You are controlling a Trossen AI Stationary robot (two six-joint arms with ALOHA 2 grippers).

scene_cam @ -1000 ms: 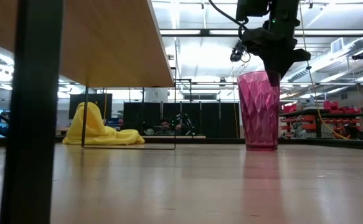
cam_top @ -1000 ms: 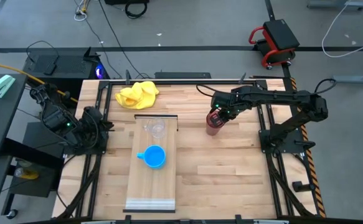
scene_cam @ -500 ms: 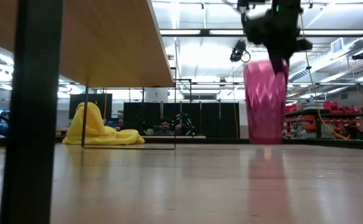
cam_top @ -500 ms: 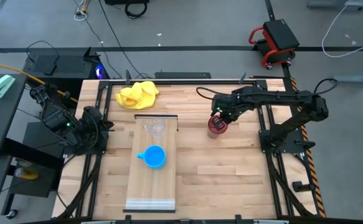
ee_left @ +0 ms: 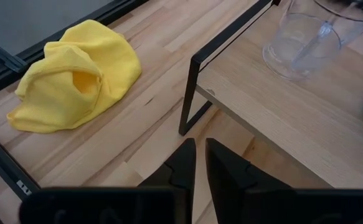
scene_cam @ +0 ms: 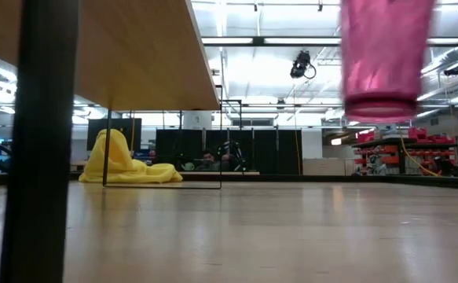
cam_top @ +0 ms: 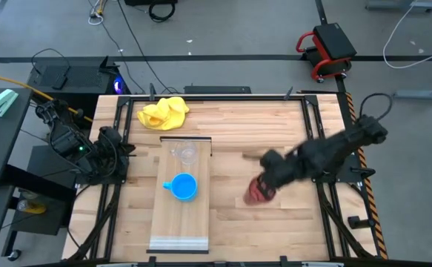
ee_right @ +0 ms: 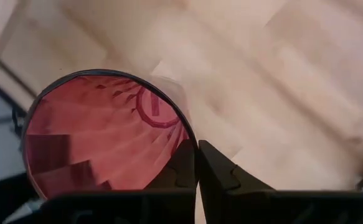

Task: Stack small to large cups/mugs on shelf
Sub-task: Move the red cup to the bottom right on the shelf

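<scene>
The dark red ribbed cup (cam_top: 259, 192) hangs in the air over the table's right middle, held by my right gripper (cam_top: 269, 181); in the low view its base (scene_cam: 382, 106) is well above the tabletop. The clear plastic cup (cam_top: 185, 153) and the blue mug (cam_top: 183, 187) stand on the light wood shelf (cam_top: 180, 222), the clear one at its far end. The shelf rests on thin black legs (ee_left: 190, 93). My left gripper (ee_left: 200, 163) is shut and empty, at the table's left beside the shelf's far end. My right gripper holds the red cup by its rim (ee_right: 190, 142), one finger inside the cup (ee_right: 182, 168) and one outside (ee_right: 217, 171). The fingers come from above, pointing down. The cup hangs upright below them, lifted clear of the table.
A crumpled yellow cloth (cam_top: 164, 113) lies at the table's far edge, left of centre; it also shows in the left wrist view (ee_left: 69, 78). The shelf's underside (scene_cam: 134, 47) and a black leg (scene_cam: 48, 141) fill the low view's left.
My right gripper has lifted the red cup off the table and carried it fast toward the table's near edge. The cup stood on the table a second ago and now hangs clear, still upright.
</scene>
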